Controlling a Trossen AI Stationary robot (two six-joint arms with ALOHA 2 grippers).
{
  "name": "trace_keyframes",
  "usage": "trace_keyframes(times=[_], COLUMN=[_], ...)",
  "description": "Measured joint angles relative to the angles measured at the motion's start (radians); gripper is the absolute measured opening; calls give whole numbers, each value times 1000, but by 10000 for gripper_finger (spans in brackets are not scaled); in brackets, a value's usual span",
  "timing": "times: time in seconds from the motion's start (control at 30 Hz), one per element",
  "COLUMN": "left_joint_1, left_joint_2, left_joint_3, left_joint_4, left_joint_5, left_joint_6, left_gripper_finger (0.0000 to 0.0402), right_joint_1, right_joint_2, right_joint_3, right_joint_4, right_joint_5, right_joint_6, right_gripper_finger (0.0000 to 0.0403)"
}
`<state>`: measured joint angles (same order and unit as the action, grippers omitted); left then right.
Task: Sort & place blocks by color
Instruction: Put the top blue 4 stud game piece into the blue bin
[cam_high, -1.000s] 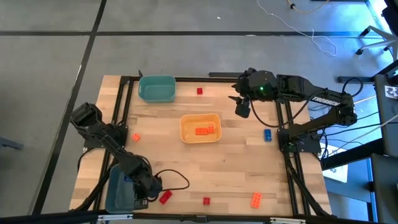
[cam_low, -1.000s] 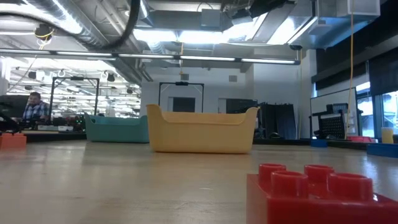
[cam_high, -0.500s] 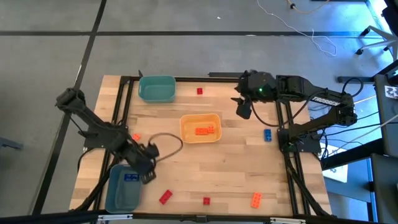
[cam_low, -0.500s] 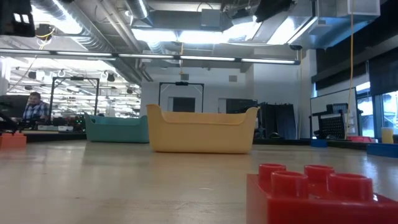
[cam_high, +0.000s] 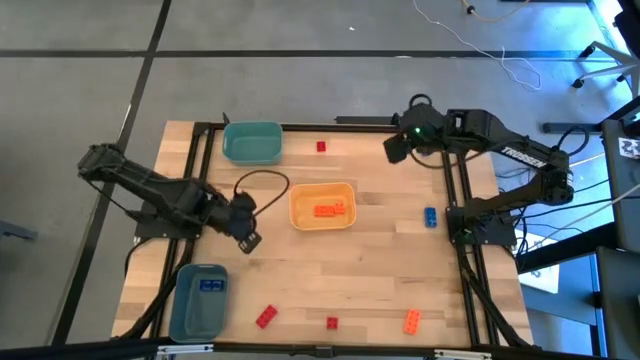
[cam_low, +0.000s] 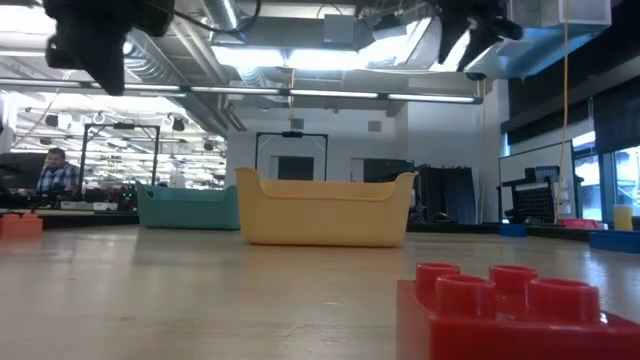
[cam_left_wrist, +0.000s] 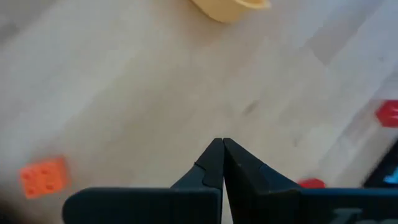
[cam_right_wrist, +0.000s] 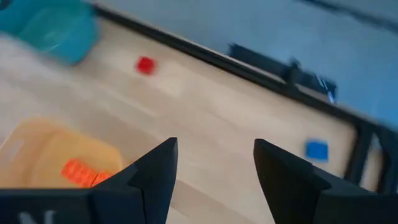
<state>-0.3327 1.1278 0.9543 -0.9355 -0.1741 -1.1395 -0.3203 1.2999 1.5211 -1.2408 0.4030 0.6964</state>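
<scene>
Low view: red block (cam_low: 515, 315) up close is cut off by the bottom edge. Left wrist view is smeared; I can't make out stud counts on the orange block (cam_left_wrist: 42, 176). Blue bin (cam_high: 196, 302) runs into the frame rail, contents too small to read.

Counts on the counter (cam_high: 370, 260): three bins, ten blocks seen.
The bins number three: one teal bin (cam_high: 251, 142), one yellow-orange bin (cam_high: 321, 190), one blue bin (cam_high: 198, 301). Three red blocks (cam_high: 321, 147) lie loose. Two loose orange blocks (cam_high: 411, 320) join two more in the yellow-orange bin. Blue blocks (cam_high: 430, 216) number three, one inside the blue bin.
</scene>
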Motion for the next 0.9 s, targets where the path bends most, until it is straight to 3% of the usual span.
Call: trace_keyframes(times=[0.1,0.2,0.67,0.9], left_joint_1=[63,117,256,314], left_joint_2=[0,0,1,2], left_joint_3=[-1,-1,1,110], left_joint_4=[4,7,8,6], left_joint_5=[1,5,33,-26], left_joint_6=[66,127,314,492], left_gripper_finger=[0,0,0,0], right_joint_1=[-72,-152,-503,-627], right_joint_2=[0,0,158,209], right_joint_3=[0,0,-29,-157], right_joint_4=[-71,-111,-207,-95], right_joint_5=[3,12,-129,-215], right_joint_6=[133,155,-59,-161], right_gripper_finger=[213,213,213,213])
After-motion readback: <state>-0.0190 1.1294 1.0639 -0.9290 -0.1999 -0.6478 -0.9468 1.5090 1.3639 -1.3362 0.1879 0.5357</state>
